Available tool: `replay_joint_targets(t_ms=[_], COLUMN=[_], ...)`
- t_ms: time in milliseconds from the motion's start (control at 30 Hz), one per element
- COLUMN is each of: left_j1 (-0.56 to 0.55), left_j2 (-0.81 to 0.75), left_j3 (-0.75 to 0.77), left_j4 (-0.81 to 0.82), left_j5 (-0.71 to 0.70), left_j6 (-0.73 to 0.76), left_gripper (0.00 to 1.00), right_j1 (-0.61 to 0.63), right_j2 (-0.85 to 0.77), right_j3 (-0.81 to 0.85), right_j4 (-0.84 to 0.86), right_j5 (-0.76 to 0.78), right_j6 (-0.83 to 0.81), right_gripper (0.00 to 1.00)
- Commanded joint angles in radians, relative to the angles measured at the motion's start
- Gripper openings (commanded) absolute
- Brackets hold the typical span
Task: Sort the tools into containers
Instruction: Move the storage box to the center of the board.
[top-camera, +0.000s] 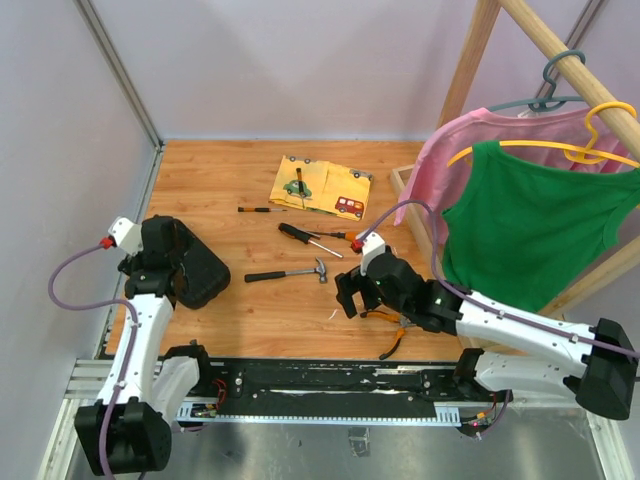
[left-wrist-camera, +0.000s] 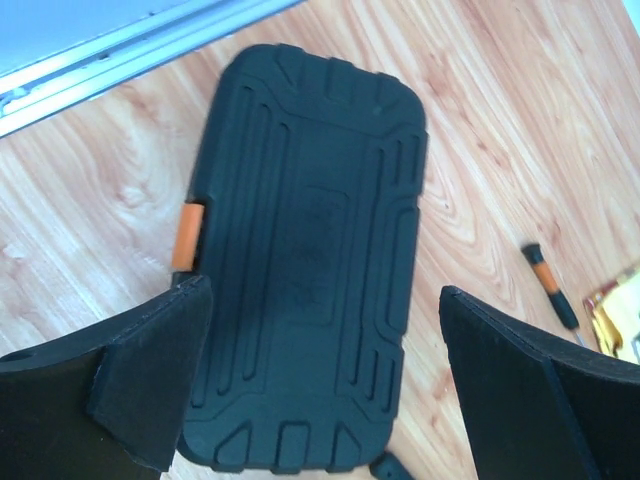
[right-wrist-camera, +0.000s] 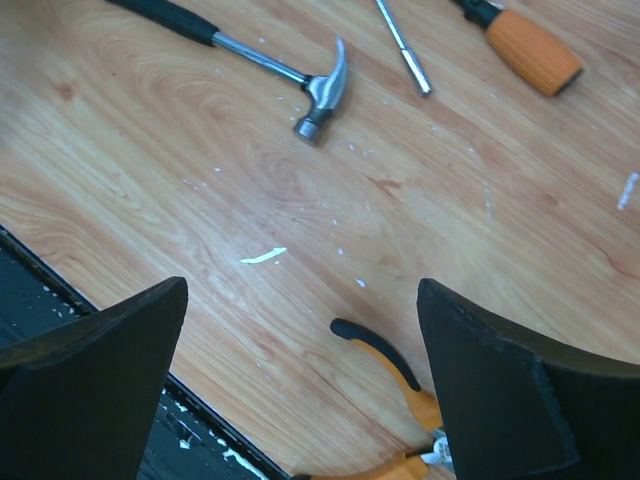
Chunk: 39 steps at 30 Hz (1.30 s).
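The black tool case (top-camera: 197, 272) lies shut on the table (top-camera: 200, 180), at about nine o'clock from the scattered tools. Its ribbed outside faces up and its orange latch (left-wrist-camera: 187, 235) sits on one long edge, so by the look of it nothing can go in until it is opened. The left gripper (left-wrist-camera: 325, 390) hangs right above the case with its fingers spread wide and holding nothing. One finger is over the latch-side edge and the other beyond the opposite edge, which looks like lining up to take hold of the case or work the latch, not to pick a tool. The tools lie loose and apart in the middle of the table. The hammer (top-camera: 290, 272) lies flat with its head toward three o'clock, and a large screwdriver (top-camera: 297, 234) is at twelve o'clock from it. A thin screwdriver (top-camera: 262, 209) lies further toward eleven o'clock, near the yellow cloth (top-camera: 320, 185). The orange-handled pliers (top-camera: 393, 335) are at about five o'clock from the hammer, close to the front edge. The right gripper (right-wrist-camera: 300, 380) hovers low over bare wood between hammer and pliers, fingers likewise wide and empty. In its wrist view a pliers handle shows between the fingers at six o'clock, so the pliers seem its likeliest first pick.
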Motion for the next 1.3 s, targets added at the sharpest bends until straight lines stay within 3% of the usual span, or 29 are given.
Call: replay_joint_targets(t_ms=[0, 133, 333, 500, 867, 1267], left_j1=[0.073, 0.163, 0.369, 0.432, 0.421, 0.164], left_j2=[0.027, 0.082, 0.279, 0.405, 0.431, 0.396], left_j3=[-0.045, -0.09, -0.105, -0.117, -0.153, -0.106], left_j4=[0.071, 0.178, 0.35, 0.493, 0.619, 0.547], left_j5=[-0.04, 0.049, 0.35, 0.553, 0.749, 0.699], left_j6=[-0.038, 0.015, 0.131, 0.157, 0.179, 0.232], left_gripper=[0.99, 0.99, 0.99, 0.99, 0.99, 0.99], right_j1=[0.016, 0.016, 0.016, 0.015, 0.015, -0.041], right_j2=[0.057, 0.095, 0.106, 0.1, 0.167, 0.236], right_j3=[0.082, 0.121, 0.14, 0.116, 0.138, 0.15], right_j4=[0.068, 0.05, 0.028, 0.067, 0.049, 0.042], right_j5=[-0.103, -0.127, -0.131, -0.154, -0.089, -0.086], right_j6=[-0.049, -0.071, -0.089, -0.097, -0.131, -0.13], right_gripper=[0.99, 0.99, 0.99, 0.99, 0.99, 0.98])
